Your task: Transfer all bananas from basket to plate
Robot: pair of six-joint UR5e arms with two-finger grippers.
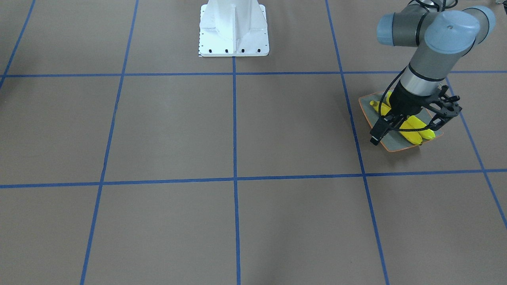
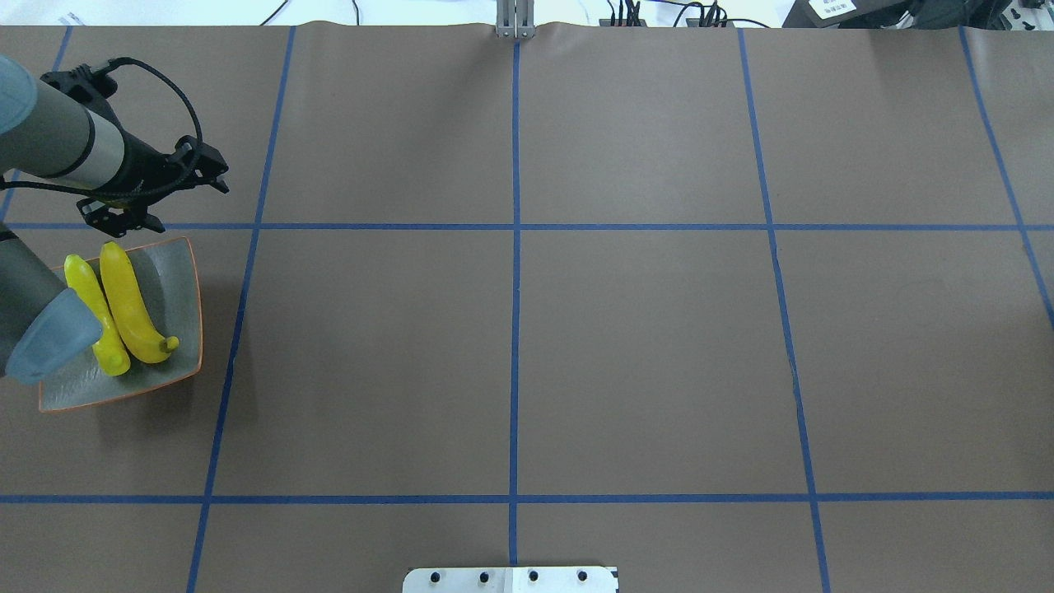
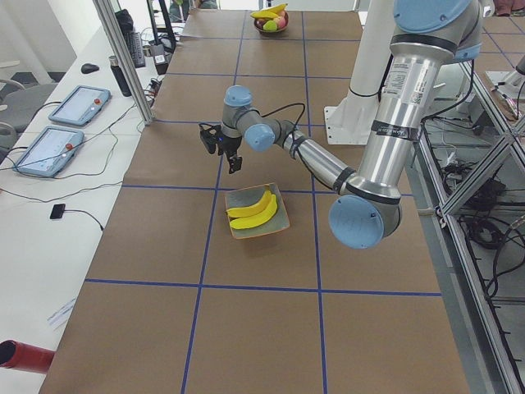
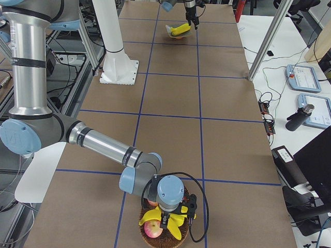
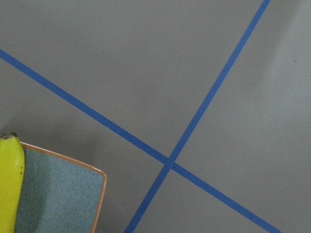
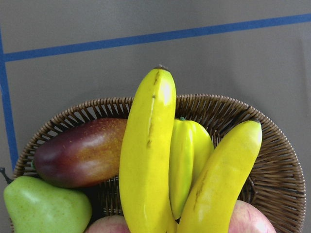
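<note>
Crowding two bananas [image 6: 146,155] in the wicker basket [image 6: 274,160] were a mango [image 6: 80,153], pear [image 6: 43,206] and apples [image 6: 255,218]. The right gripper [image 4: 164,223] hovered above it, with the left gripper [image 2: 216,171] and plate [image 2: 177,263] far off. Neither gripper's jaw state could be determined.

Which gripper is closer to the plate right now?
Left. The left gripper hangs just past the far edge of the plate; the right gripper is far off, over the basket.

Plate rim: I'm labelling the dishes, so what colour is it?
Orange: a thin line edging the grey-green plate, clearest in the left wrist-mounted view.
</note>
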